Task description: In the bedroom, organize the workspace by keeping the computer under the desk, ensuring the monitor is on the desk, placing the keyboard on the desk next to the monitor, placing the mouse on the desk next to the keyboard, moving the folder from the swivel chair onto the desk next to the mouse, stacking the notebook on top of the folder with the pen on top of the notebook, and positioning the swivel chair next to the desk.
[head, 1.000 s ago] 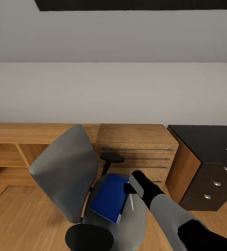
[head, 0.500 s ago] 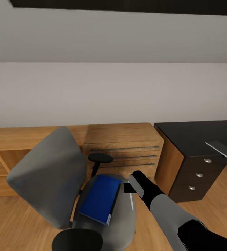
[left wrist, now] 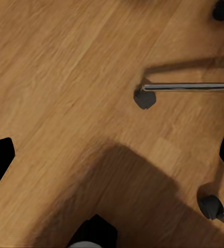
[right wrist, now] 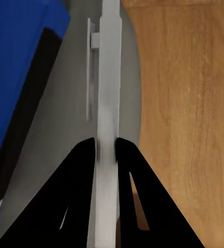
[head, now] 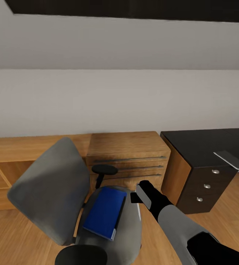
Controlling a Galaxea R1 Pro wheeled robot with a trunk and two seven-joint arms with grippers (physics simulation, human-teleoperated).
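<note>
The swivel chair (head: 47, 189), grey with black armrests, stands in front of me with its back turned to the left. On its seat lies the blue folder (head: 104, 212) (right wrist: 16, 67). My right gripper (head: 136, 198) (right wrist: 106, 147) hangs just right of the folder over the seat's edge, shut on the thin white pen (head: 138, 212) (right wrist: 109, 77). The desk's black top (head: 200, 145) is at the right. My left gripper (left wrist: 112, 160) is open over the wood floor by the chair's chrome base (left wrist: 189, 87).
Low oak drawers (head: 128, 158) and open oak shelving (head: 2, 173) line the wall behind the chair. A dark drawer unit (head: 207, 186) sits under the desk's end, and a flat silver-grey thing (head: 231, 160) lies on top. Castors (left wrist: 211, 205) are near my left gripper.
The whole view has swung to the right, so more of the black desk shows and the chair sits further left. My right gripper keeps the pen beside the folder.
</note>
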